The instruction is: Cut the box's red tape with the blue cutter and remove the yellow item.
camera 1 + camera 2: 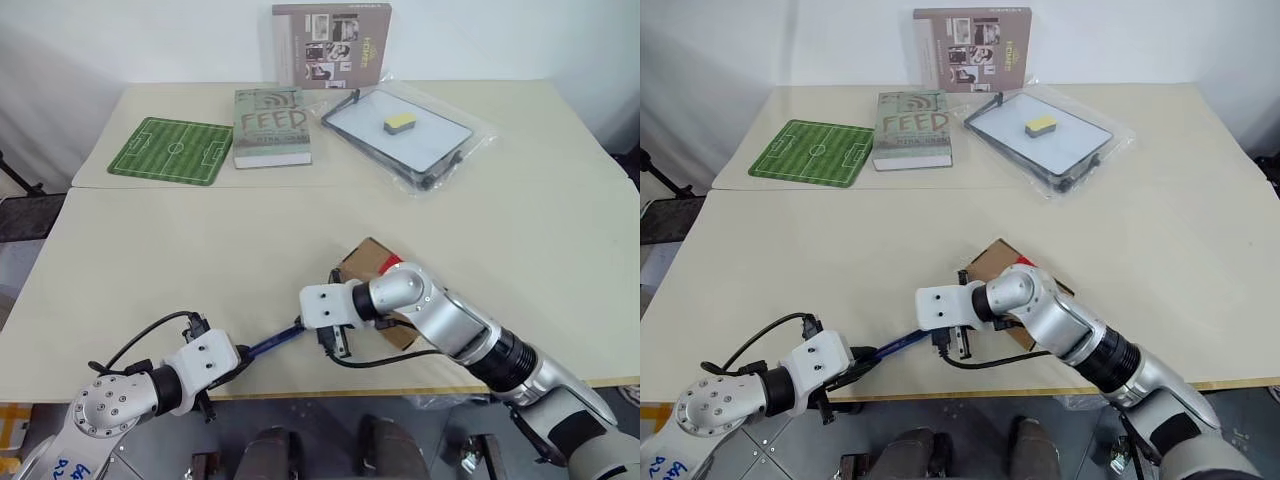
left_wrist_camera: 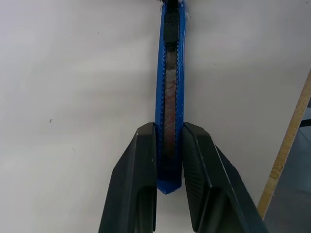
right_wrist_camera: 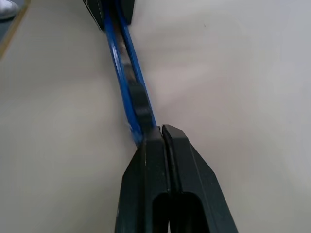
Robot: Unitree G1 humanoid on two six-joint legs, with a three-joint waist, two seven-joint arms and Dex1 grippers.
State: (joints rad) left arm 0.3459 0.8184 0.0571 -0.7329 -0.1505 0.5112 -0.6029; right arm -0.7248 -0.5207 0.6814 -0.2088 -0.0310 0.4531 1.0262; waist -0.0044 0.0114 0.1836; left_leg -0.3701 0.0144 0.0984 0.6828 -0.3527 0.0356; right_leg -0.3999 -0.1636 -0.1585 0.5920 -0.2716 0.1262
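Gripping the blue cutter (image 1: 278, 343) by its front end, the left gripper (image 1: 243, 362) is hovering near the desk's (image 1: 150, 270) front edge in the head views; the box (image 1: 372, 262), red tape (image 1: 389, 265) showing, is lying behind the right arm. Left wrist view: both fingers (image 2: 138, 179) are clamping the cutter. Right wrist view: the right gripper (image 3: 162, 133) is sitting closed, its tips touching the cutter's far end.
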